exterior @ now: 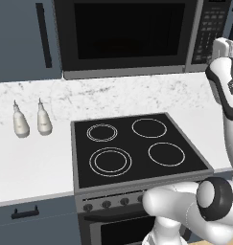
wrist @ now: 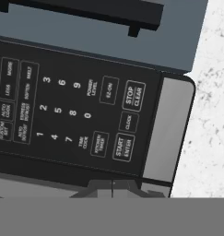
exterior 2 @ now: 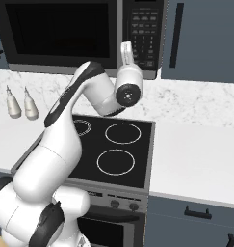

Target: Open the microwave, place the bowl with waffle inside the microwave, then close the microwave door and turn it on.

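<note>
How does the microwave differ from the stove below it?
The microwave is a box hanging above the counter, with its door shut; the stove sits flat in the white countertop. The microwave has a keypad with printed buttons on its right; the stove has round knobs along its front. The microwave shows a dark window; the stove top shows four white rings. Both are black and grey.

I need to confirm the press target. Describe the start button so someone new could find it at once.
Find the microwave above the stove; its black keypad strip runs down its right side. In the hand view, the START/ENTER button is an outlined key in the keypad's last row, just above the shut gripper. Its neighbours read KITCHEN TIMER and CLOCK.
</note>
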Motion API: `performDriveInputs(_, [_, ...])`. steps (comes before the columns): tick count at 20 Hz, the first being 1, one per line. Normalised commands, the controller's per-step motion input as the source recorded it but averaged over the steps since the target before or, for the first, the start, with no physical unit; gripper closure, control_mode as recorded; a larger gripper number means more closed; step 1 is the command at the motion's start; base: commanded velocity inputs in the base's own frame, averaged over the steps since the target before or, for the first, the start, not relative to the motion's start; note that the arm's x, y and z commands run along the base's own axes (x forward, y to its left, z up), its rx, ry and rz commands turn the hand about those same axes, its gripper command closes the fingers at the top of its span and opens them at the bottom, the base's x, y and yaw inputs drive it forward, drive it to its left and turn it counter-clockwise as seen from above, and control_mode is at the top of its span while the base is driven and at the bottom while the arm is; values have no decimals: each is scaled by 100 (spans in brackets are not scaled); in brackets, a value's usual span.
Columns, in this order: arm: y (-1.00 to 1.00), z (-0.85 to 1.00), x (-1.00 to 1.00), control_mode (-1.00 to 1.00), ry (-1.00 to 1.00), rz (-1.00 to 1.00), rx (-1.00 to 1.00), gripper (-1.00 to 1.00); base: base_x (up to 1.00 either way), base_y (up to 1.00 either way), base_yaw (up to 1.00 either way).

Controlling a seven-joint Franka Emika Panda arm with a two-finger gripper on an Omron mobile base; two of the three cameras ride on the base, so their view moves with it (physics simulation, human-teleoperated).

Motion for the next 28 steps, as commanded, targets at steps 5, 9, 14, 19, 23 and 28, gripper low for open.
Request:
performDriveInputs(5, [0, -3, 35, -100, 0, 2, 2, 100, 0, 0, 0])
performDriveInputs(9, [0, -11, 36, -100, 0, 1, 2, 100, 0, 0, 0])
performDriveInputs(14, [-1, -20, 35, -100, 0, 0, 3, 100, 0, 0, 0])
performDriveInputs(19, [-6, -12, 43, -100, 0, 0, 4, 100, 0, 0, 0])
performDriveInputs(23, [-11, -1, 50, -100, 0, 0, 5, 100, 0, 0, 0])
performDriveInputs(28, [-12, 0, 19, -100, 0, 0, 3, 100, 0, 0, 0])
